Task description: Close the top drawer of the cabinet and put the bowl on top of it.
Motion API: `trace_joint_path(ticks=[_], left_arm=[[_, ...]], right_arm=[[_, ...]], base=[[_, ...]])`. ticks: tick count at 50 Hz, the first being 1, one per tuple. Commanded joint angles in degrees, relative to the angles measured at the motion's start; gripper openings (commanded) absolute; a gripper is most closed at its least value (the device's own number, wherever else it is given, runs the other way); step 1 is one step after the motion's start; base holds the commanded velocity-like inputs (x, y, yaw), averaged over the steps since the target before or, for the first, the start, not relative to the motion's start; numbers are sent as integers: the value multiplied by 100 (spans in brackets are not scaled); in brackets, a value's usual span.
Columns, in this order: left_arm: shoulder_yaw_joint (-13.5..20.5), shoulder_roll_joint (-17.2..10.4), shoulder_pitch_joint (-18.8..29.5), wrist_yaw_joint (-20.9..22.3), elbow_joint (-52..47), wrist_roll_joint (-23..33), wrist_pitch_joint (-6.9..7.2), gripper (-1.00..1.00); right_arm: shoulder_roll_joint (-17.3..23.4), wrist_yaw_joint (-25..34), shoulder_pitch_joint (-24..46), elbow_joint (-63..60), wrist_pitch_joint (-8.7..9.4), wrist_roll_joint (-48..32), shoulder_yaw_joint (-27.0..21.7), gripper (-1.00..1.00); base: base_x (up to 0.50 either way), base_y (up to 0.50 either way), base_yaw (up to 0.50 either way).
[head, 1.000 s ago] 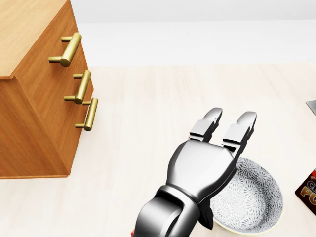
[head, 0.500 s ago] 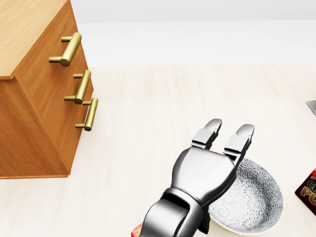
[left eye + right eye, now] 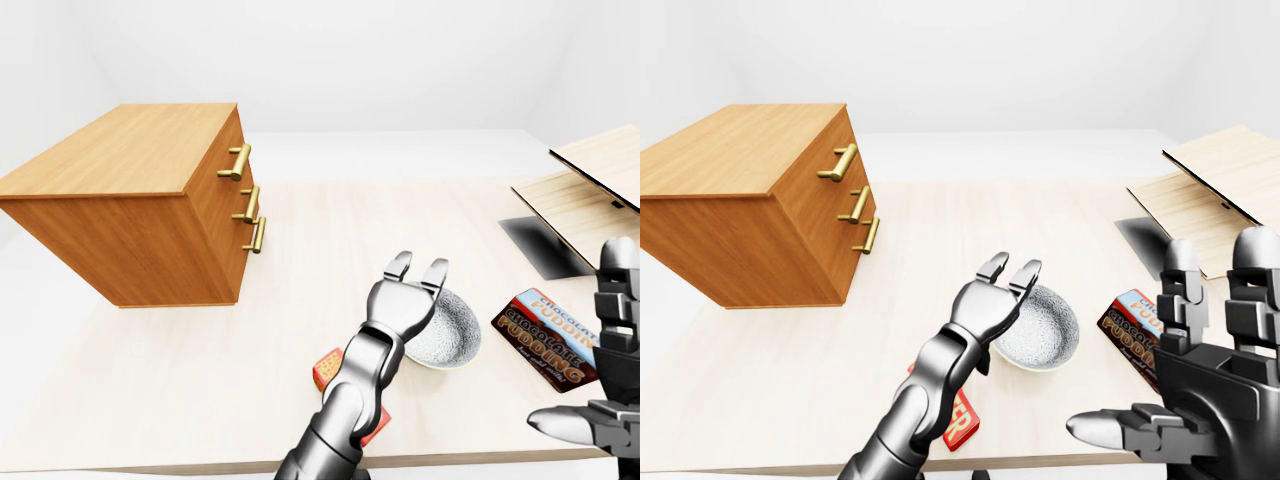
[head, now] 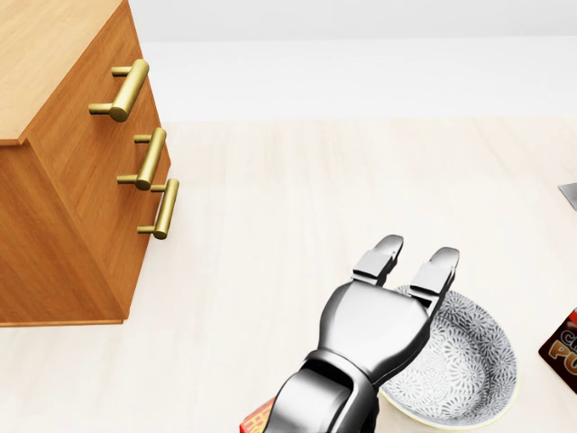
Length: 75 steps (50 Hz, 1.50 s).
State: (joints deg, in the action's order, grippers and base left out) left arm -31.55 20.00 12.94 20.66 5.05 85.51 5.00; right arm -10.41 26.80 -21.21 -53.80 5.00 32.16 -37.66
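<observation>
The wooden cabinet (image 3: 140, 200) with three brass handles (image 4: 126, 88) stands at the left of the table, and its drawer fronts look flush. A grey patterned bowl (image 4: 469, 370) sits on the table at the lower right of the head view. My left hand (image 4: 416, 253) reaches in from the bottom, open, with its straight fingers over the bowl's left rim and closed on nothing. My right hand (image 3: 1170, 340) hovers open at the lower right of the right-eye view, to the right of the bowl, with its fingers spread and empty.
A chocolate pudding box (image 3: 548, 340) lies to the right of the bowl. Under my left forearm lies a small red packet (image 3: 960, 425). A light wooden box with a raised lid (image 3: 585, 190) stands at the far right. The tabletop (image 4: 297, 180) stretches between cabinet and bowl.
My left hand has drawn back toward the bottom of the head view, so its fingertips now sit nearer the bowl's left rim. Cabinet and bowl have not moved.
</observation>
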Motion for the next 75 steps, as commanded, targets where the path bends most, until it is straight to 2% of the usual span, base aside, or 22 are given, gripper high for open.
trace_joint_path(ticks=[1,23,36,43,50,59,67,75], left_arm=[[56,0,109,-91,341,49,0,100],[305,0,528,-131,926,187,0,100],[145,0,376,-195,1020,228,0,100],[-300,0,-60,-162,796,303,0,100],[-534,0,-234,-154,695,336,0,100],[-526,0,-185,-238,803,325,0,100],[-348,0,-13,-304,946,240,0,100],[-312,0,37,-395,1039,204,0,100]], right_arm=[[-1,22,3,-33,0,53,-46,100],[-16,82,-11,-6,0,56,-40,100],[6,60,-5,-57,0,215,-184,100],[14,61,11,-57,0,220,-201,100],[19,72,8,-59,0,259,-239,100],[32,70,25,-53,0,260,-245,100],[21,92,7,-79,0,257,-233,100],[5,133,-6,-87,0,276,-250,100]], base=[[0,0,0],[0,0,0],[0,0,0],[0,0,0],[0,0,0],[0,0,0],[0,0,0],[0,0,0]])
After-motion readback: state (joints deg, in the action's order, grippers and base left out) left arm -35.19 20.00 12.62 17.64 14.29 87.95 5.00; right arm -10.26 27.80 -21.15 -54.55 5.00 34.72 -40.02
